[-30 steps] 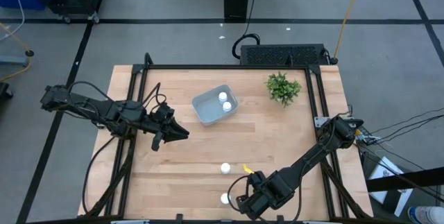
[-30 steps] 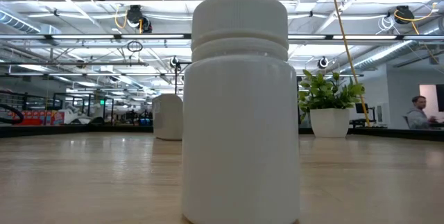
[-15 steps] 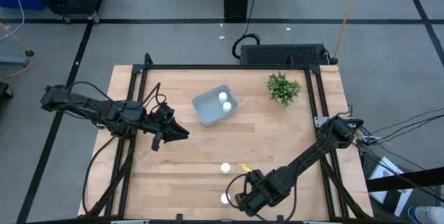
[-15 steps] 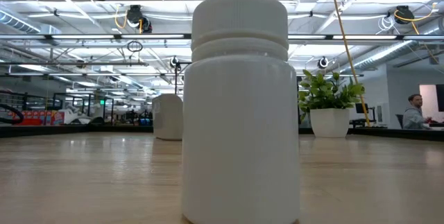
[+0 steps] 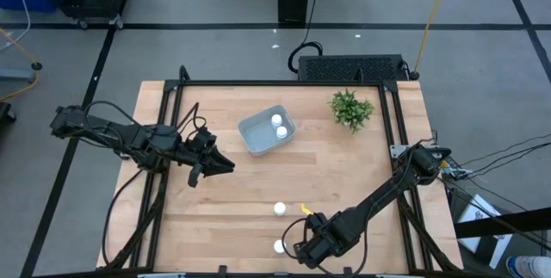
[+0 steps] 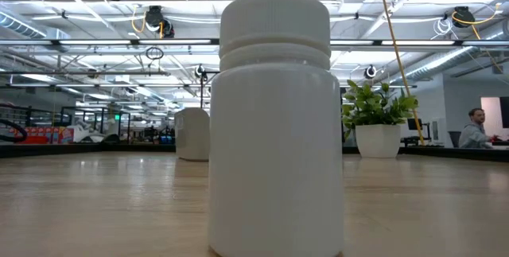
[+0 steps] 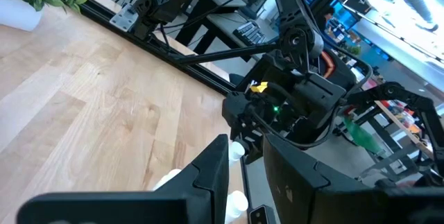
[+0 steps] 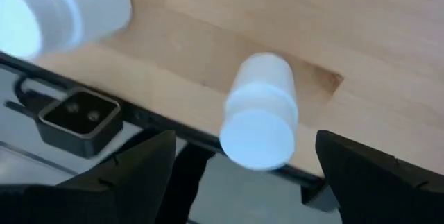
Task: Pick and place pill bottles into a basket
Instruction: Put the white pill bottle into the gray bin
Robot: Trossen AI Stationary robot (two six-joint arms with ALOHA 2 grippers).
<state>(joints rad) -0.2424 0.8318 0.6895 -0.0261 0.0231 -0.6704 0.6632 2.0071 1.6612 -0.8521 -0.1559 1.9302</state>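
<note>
High view | right claw (image 5: 290, 249) open, nudged toward front bottle (image 5: 278, 246) | contact unclear

Even, bright light is cast by ceiling strip lights (image 6: 71, 44); the near pill bottle (image 8: 258, 110) is rendered clearly and without glare.

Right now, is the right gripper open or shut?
Open: the right gripper hangs above a standing pill bottle, its dark fingers spread wide on either side.
</note>
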